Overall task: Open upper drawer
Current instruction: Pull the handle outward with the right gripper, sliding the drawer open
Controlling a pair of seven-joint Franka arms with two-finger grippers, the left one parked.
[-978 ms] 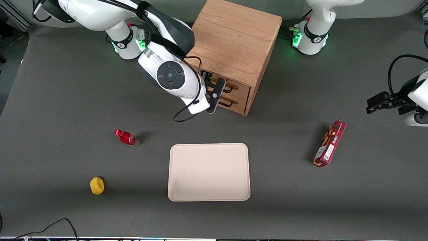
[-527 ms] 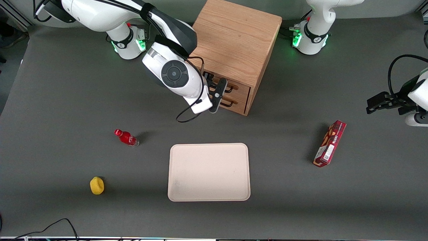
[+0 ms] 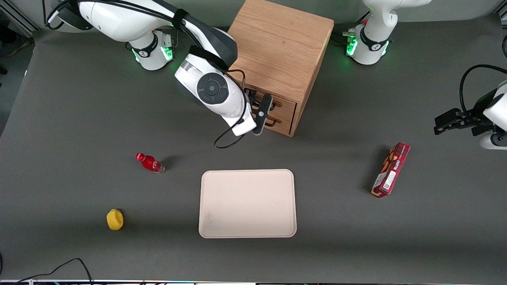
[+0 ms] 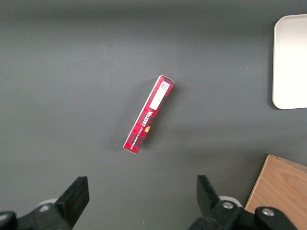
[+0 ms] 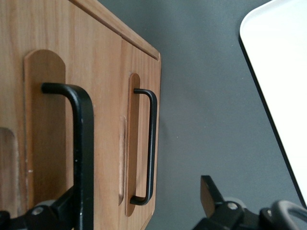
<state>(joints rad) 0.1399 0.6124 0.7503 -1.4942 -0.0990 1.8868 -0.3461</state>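
Note:
The wooden cabinet (image 3: 279, 43) stands at the back of the table with both drawers shut. The upper drawer (image 3: 286, 105) has a thin black bar handle (image 3: 274, 103); the lower drawer (image 3: 282, 121) sits under it. My right gripper (image 3: 262, 114) is open, right in front of the drawer fronts at handle height. In the right wrist view the upper drawer's handle (image 5: 82, 143) runs close beside one finger (image 5: 64, 206), just inside the open gripper (image 5: 141, 191). The lower drawer's handle (image 5: 151, 143) also lies between the fingers, farther off. Nothing is gripped.
A cream tray (image 3: 247, 204) lies nearer the front camera than the cabinet and shows in the right wrist view (image 5: 283, 62). A red bottle (image 3: 149, 162) and a yellow object (image 3: 115, 219) lie toward the working arm's end. A red box (image 3: 390, 169) lies toward the parked arm's end.
My right arm has moved along the cabinet front toward the drawer handles, bringing the open gripper closer to them. The drawers have not moved.

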